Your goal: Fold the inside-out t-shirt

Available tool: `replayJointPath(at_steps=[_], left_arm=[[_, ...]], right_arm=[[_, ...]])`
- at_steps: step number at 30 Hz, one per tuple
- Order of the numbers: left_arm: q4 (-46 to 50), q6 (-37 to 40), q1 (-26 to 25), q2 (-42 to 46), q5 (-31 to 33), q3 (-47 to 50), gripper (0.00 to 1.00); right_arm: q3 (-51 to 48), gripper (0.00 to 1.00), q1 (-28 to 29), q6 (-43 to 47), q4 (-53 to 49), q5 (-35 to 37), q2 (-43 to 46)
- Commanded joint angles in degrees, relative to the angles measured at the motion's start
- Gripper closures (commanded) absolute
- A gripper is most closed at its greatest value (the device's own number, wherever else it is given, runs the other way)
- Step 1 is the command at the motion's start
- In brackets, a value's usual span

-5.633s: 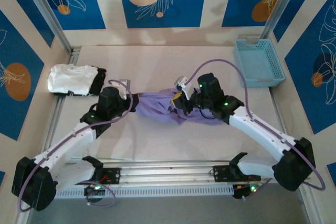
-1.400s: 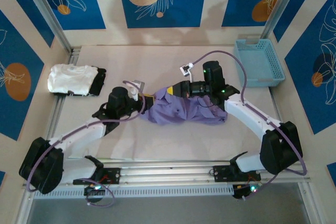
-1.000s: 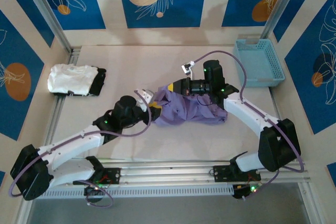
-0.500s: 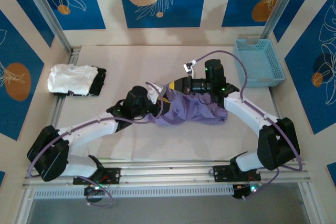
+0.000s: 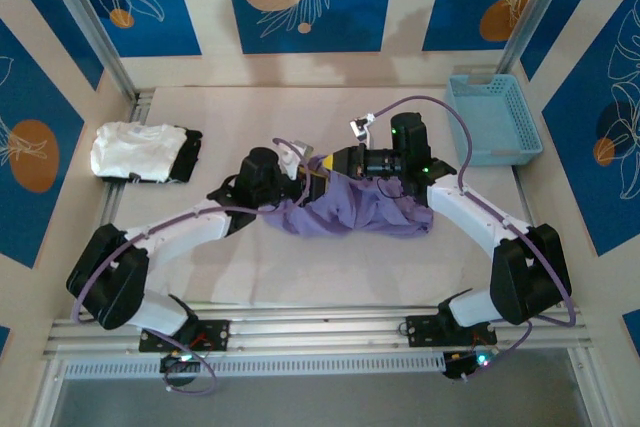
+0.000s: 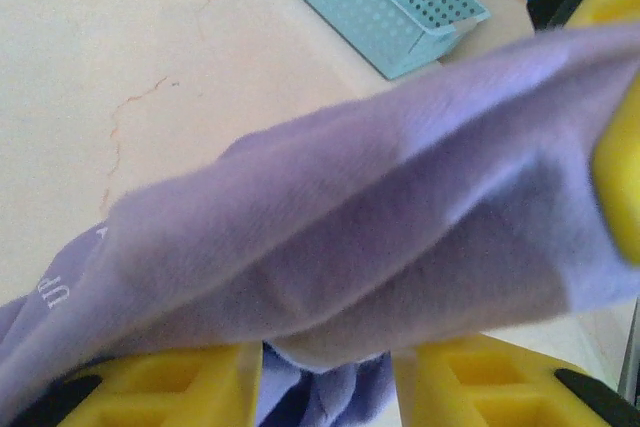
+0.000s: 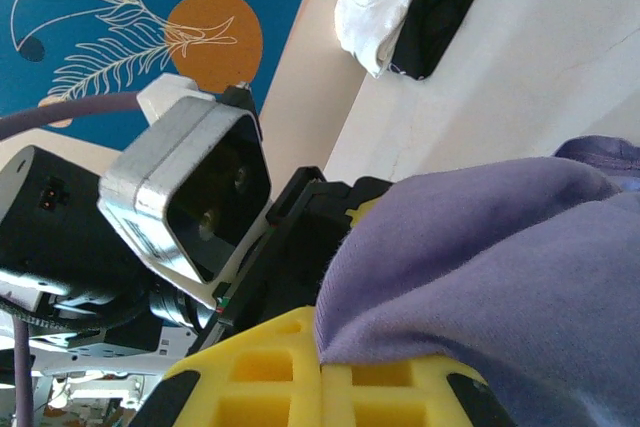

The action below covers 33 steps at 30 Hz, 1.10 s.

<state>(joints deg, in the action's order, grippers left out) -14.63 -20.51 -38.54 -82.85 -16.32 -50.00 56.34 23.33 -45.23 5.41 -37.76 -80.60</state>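
The lavender inside-out t-shirt (image 5: 360,209) lies bunched in the middle of the table. Its upper left edge is lifted by my right gripper (image 5: 328,163), which is shut on that edge. In the right wrist view the fabric (image 7: 520,267) comes out from between the closed yellow fingers (image 7: 250,377). My left gripper (image 5: 308,175) sits right against the right one. Its yellow fingers (image 6: 150,387) stand apart, and a taut fold of the shirt (image 6: 330,237) stretches across just beyond them and dips into the gap. The right gripper's yellow finger (image 6: 620,187) shows at that fold's end.
A folded white garment (image 5: 135,151) and a folded black one (image 5: 188,155) lie at the table's left edge. A light blue basket (image 5: 492,119) stands at the back right. An aluminium rail (image 5: 320,332) runs along the near edge.
My left arm has swung from the shirt's left end inward and toward the back, up to the right gripper. The right gripper has turned and moved a little toward the back.
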Motion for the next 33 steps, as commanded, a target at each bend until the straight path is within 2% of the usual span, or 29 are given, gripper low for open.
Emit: replayJointPath(at_steps=[1,4,7,11,15,18,21,25,28,33], left_arm=[[-3.16,-0.98,0.90,-1.33,-2.76,-2.29,0.72],[-4.65,-2.10,1.08,-1.07,-4.63,-1.80,0.93],[-6.16,-3.58,1.13,0.88,-6.61,-0.47,1.00],[-6.09,-7.00,1.18,4.81,-11.15,1.28,1.00],[-5.58,-12.21,1.53,8.89,-14.47,3.42,1.00],[-5.78,-15.94,2.45,11.10,-14.71,4.83,1.00],[-6.56,-18.59,3.83,12.67,-15.12,6.08,1.00],[-8.98,-22.35,5.41,13.41,-16.78,6.89,1.00],[-9.88,-23.77,5.80,13.89,-17.47,6.94,1.00],[-9.97,-24.31,5.90,14.90,-17.62,7.19,1.00]], right_arm=[[-0.69,1.00,-0.47,-0.39,0.51,-1.16,0.19],[-0.57,1.00,-0.97,0.83,-1.19,-0.16,0.40],[0.45,1.00,-1.35,4.10,-5.53,3.35,0.59],[3.54,0.98,-1.96,8.98,-11.41,9.26,0.07],[7.99,0.85,-1.76,15.71,-18.14,14.36,-0.26],[6.65,0.75,-1.06,21.12,-20.17,16.57,2.68],[1.34,0.67,-0.37,24.94,-18.69,18.29,8.43],[-6.04,0.63,2.28,28.99,-14.21,18.99,14.65],[-9.52,0.60,5.90,30.96,-11.13,19.95,16.00],[-11.65,0.58,11.57,32.13,-5.60,27.07,13.12]])
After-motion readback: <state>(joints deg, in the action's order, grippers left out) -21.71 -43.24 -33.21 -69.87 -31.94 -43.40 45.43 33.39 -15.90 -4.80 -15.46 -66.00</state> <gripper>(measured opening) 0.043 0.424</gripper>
